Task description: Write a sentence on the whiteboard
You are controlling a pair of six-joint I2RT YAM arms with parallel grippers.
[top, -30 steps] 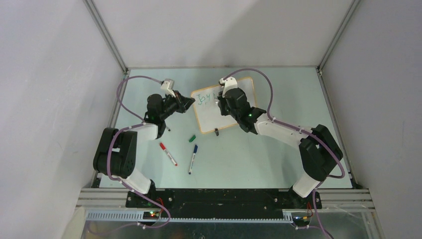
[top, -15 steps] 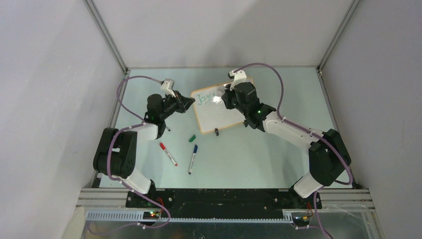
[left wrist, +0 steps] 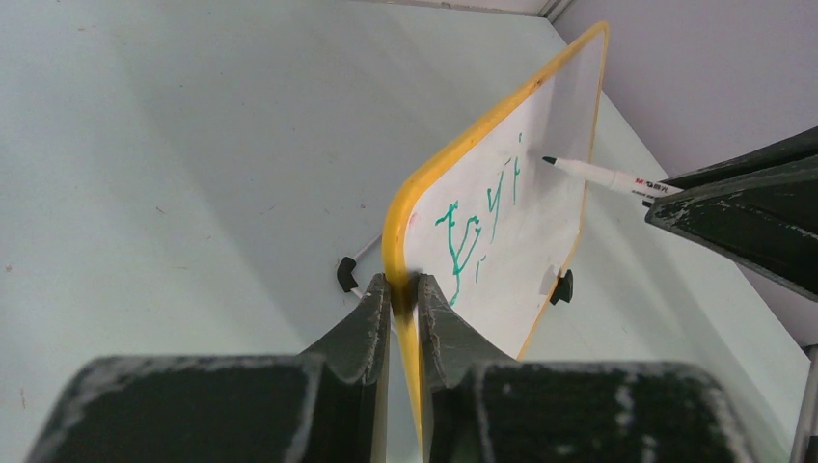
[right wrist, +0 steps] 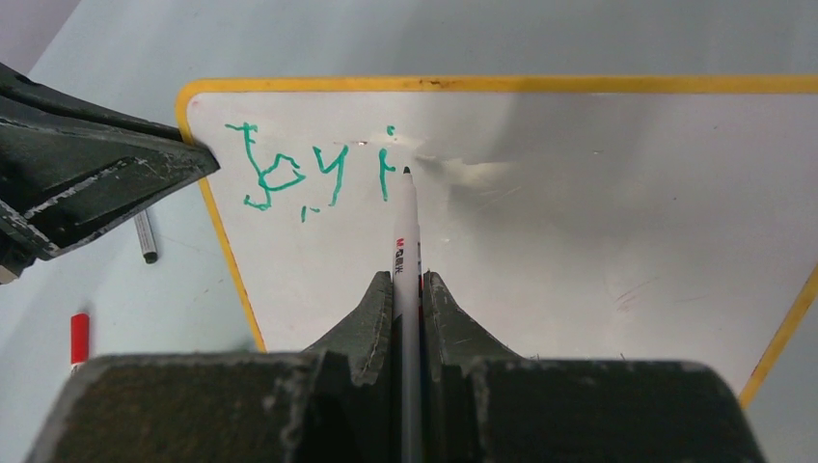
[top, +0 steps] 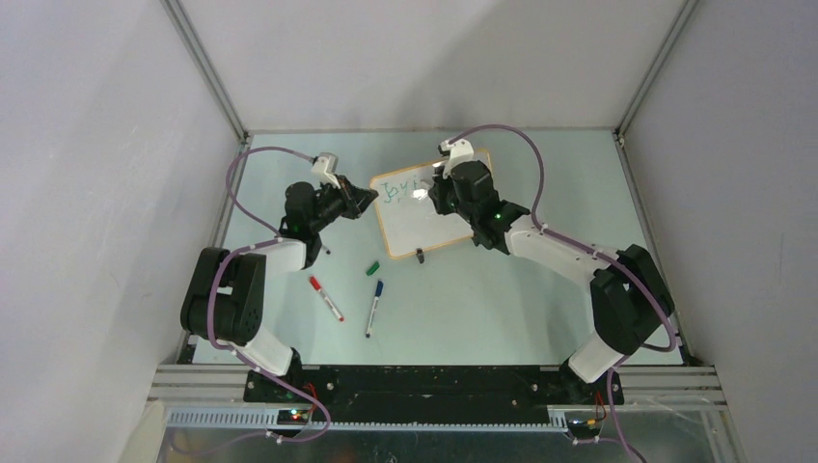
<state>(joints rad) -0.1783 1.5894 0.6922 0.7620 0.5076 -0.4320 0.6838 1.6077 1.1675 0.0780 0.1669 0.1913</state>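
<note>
Pinching light, stiff whiteboard [left wrist: 540, 193] by its yellow edge with left hand [left wrist: 403, 289], near the upper left corner; squeezing thin marker [right wrist: 406, 231] with right hand [right wrist: 407, 285].

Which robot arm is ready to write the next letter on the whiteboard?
Right. The right tool grips the marker, its tip just beside the green letters. The left tool is busy pinching the whiteboard by its frame.

left arm [top: 280, 253]: we hold it bent, reaching forward | left hand [left wrist: 403, 289]: we have it pinched on the whiteboard [left wrist: 521, 251] rim | right arm [top: 555, 253]: we stretch it forward, across toward our left hand | right hand [right wrist: 408, 285]: clamped on a marker [right wrist: 405, 227] jutting ahead of it
</note>
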